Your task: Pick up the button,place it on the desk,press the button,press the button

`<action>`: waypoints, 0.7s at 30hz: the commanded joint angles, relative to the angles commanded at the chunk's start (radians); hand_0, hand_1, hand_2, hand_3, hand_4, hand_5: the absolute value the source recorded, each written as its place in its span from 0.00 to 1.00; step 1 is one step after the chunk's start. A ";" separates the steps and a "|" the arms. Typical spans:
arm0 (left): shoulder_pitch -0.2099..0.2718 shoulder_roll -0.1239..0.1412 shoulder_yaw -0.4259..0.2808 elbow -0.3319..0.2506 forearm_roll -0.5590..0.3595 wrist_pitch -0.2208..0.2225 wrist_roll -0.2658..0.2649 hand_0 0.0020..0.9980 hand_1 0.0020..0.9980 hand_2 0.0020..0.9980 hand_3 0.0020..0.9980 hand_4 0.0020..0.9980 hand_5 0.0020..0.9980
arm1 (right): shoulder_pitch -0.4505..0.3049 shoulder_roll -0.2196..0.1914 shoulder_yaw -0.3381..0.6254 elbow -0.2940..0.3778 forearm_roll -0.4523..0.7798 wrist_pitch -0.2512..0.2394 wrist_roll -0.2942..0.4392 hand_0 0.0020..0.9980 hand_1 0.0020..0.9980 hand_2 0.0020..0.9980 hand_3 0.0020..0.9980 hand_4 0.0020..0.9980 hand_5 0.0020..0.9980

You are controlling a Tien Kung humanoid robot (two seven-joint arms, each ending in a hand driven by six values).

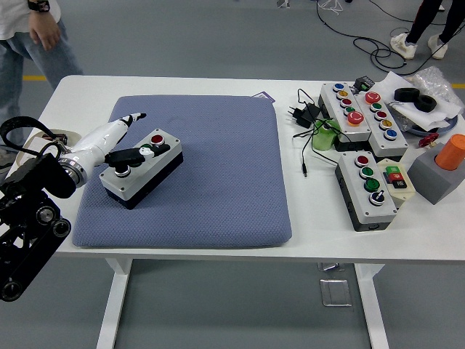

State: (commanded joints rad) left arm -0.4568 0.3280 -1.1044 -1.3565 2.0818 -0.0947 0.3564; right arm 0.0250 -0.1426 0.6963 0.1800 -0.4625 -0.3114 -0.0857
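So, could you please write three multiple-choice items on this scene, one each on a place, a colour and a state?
1. Where does the button box under the left hand sit?
A. on the blue mat
B. on bare table
C. on the floor

2. What colour is its far button?
A. green
B. red
C. yellow

3. How is the left hand?
A. lifting the box
B. off the table
C. fingers on the box's top

Answers: 1 A, mat lies under it; 2 B, the cap is red; 3 C, the box rests flat.
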 joint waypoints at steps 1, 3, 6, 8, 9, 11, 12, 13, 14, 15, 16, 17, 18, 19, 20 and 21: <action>-0.001 -0.001 0.001 0.002 0.020 0.000 0.003 0.95 1.00 1.00 1.00 1.00 0.91 | 0.000 0.000 0.000 0.000 -0.001 0.000 0.000 0.63 0.52 0.56 0.58 0.26 0.03; -0.004 -0.006 0.011 0.010 0.085 0.002 0.022 0.95 1.00 1.00 1.00 1.00 0.91 | 0.002 0.000 0.000 0.000 0.001 -0.001 0.001 0.63 0.52 0.56 0.58 0.26 0.03; -0.007 -0.013 0.024 0.018 0.187 0.006 0.052 0.96 1.00 1.00 1.00 1.00 0.90 | 0.004 -0.001 0.000 0.000 0.004 -0.002 0.002 0.63 0.52 0.56 0.58 0.26 0.03; -0.007 -0.015 0.034 0.015 0.187 -0.001 0.065 0.96 1.00 1.00 1.00 1.00 0.90 | 0.006 -0.001 0.000 0.000 0.004 -0.002 0.002 0.63 0.52 0.56 0.58 0.26 0.03; -0.007 -0.015 0.040 0.013 0.187 -0.008 0.070 0.96 1.00 1.00 1.00 1.00 0.90 | 0.007 -0.002 0.002 0.000 0.002 -0.002 0.002 0.63 0.52 0.56 0.58 0.26 0.03; -0.008 -0.017 0.046 0.012 0.187 -0.013 0.075 0.94 1.00 1.00 1.00 1.00 0.89 | 0.007 -0.002 0.003 0.000 0.000 -0.003 0.002 0.63 0.51 0.56 0.58 0.26 0.03; -0.008 -0.018 0.049 0.013 0.187 -0.017 0.077 0.94 1.00 1.00 1.00 1.00 0.89 | 0.008 -0.002 0.004 0.000 -0.001 -0.003 0.002 0.63 0.51 0.56 0.58 0.26 0.03; -0.009 -0.020 0.053 0.013 0.187 -0.024 0.081 0.94 1.00 1.00 1.00 1.00 0.89 | 0.008 -0.002 0.005 0.000 -0.002 -0.003 0.001 0.63 0.51 0.56 0.58 0.26 0.03; -0.009 -0.021 0.054 0.013 0.187 -0.026 0.083 0.94 1.00 1.00 1.00 1.00 0.89 | 0.009 -0.002 0.005 0.000 -0.003 -0.003 0.001 0.63 0.51 0.56 0.58 0.26 0.03; -0.009 -0.022 0.057 0.013 0.185 -0.031 0.085 0.94 1.00 1.00 1.00 1.00 0.89 | 0.009 -0.003 0.005 0.000 -0.004 -0.002 0.001 0.63 0.51 0.56 0.58 0.26 0.03; -0.010 -0.022 0.060 0.013 0.182 -0.034 0.087 0.93 0.99 1.00 1.00 1.00 0.89 | 0.009 -0.003 0.005 0.000 -0.005 -0.002 0.001 0.63 0.51 0.56 0.58 0.26 0.03; -0.011 -0.023 0.063 0.014 0.177 -0.039 0.090 0.93 0.99 1.00 1.00 1.00 0.89 | 0.009 -0.003 0.006 0.000 -0.006 -0.003 0.000 0.63 0.51 0.56 0.58 0.26 0.03; -0.011 -0.023 0.064 0.015 0.175 -0.040 0.091 0.93 0.99 1.00 1.00 1.00 0.89 | 0.009 -0.003 0.006 0.000 -0.006 -0.003 0.000 0.63 0.51 0.56 0.58 0.26 0.03; -0.013 -0.025 0.066 0.019 0.174 -0.045 0.096 0.93 0.99 1.00 1.00 1.00 0.89 | 0.009 -0.003 0.007 0.000 -0.007 -0.003 0.000 0.63 0.51 0.56 0.58 0.26 0.03; -0.016 -0.026 0.067 0.026 0.175 -0.049 0.100 0.93 0.99 1.00 1.00 1.00 0.89 | 0.009 -0.003 0.007 0.000 -0.007 -0.003 0.000 0.63 0.51 0.56 0.58 0.26 0.03; -0.017 -0.028 0.068 0.031 0.176 -0.051 0.102 0.93 0.99 1.00 1.00 1.00 0.89 | 0.009 -0.004 0.007 0.000 -0.007 -0.003 0.000 0.63 0.51 0.56 0.58 0.26 0.03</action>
State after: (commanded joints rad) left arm -0.4740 0.3003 -1.0360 -1.3258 2.2573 -0.1456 0.4587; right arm 0.0342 -0.1461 0.7035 0.1800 -0.4697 -0.3140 -0.0858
